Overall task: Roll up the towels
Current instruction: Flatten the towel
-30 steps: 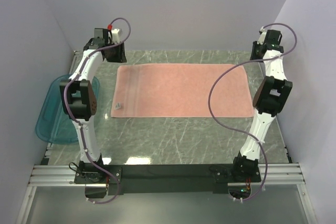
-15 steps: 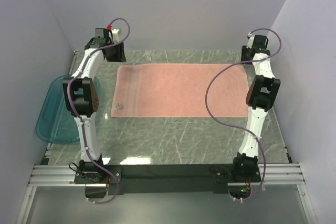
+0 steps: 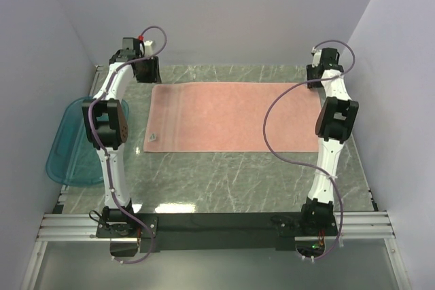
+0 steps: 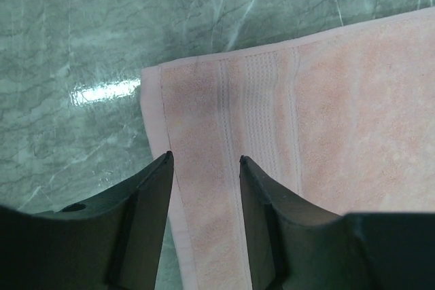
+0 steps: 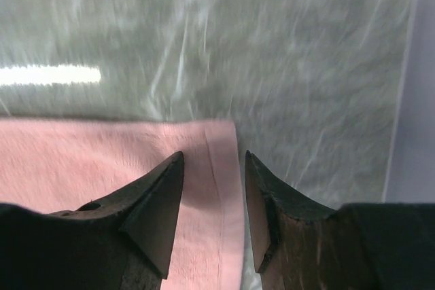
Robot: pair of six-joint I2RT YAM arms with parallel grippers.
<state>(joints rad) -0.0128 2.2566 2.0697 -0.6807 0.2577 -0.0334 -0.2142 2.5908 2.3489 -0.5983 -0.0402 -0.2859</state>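
Since a second ago the right arm has swung left, and its gripper [image 5: 213, 161] is now over the far right corner of the towel [image 3: 234, 117]. The left gripper [image 4: 204, 161] hangs over the far left corner. Both are released, grasping nothing. One towel lies flat mid-desk [image 3: 231, 181], beside one tray [image 3: 64, 151]. The towel's one white label [image 3: 153, 137] has print, if any, too small to read.

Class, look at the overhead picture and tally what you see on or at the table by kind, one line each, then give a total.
towel: 1
tray: 1
robot arms: 2, the left arm and the right arm
Total: 4
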